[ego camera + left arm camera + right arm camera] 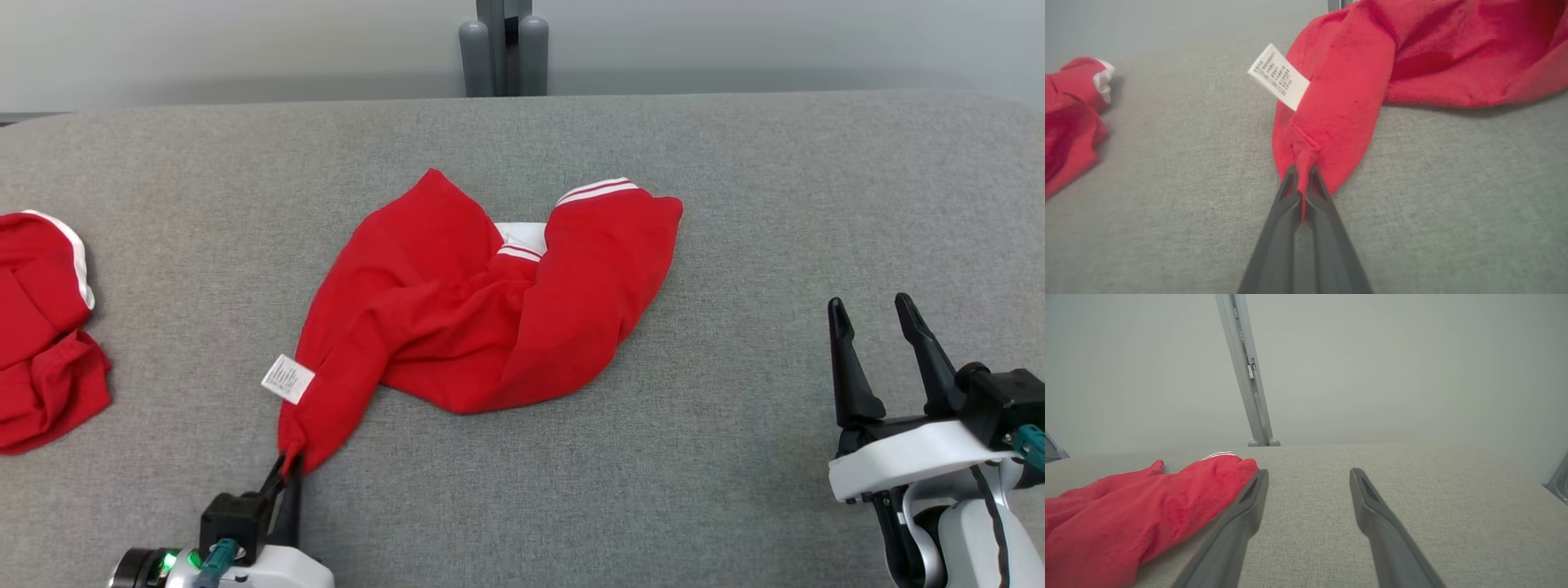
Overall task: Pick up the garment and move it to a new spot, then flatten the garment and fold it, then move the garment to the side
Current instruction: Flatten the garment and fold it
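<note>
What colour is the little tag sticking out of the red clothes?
White with tiny dark print. The tag on the garment shows best in the left wrist view.

Bright red all over the garment (490, 310), with white-and-red striped bands at its far edge and a white patch at its middle. White care label (287, 378) with small dark print on the garment's left edge. Mottled grey tabletop (775, 163) beneath. Left of the garment, red second garment (41, 327) with white trim. Black fingers and white shells on the left gripper (287, 469) and right gripper (869, 302). Grey post (504, 49) beyond the garment, pale grey wall (245, 41) behind.
</note>
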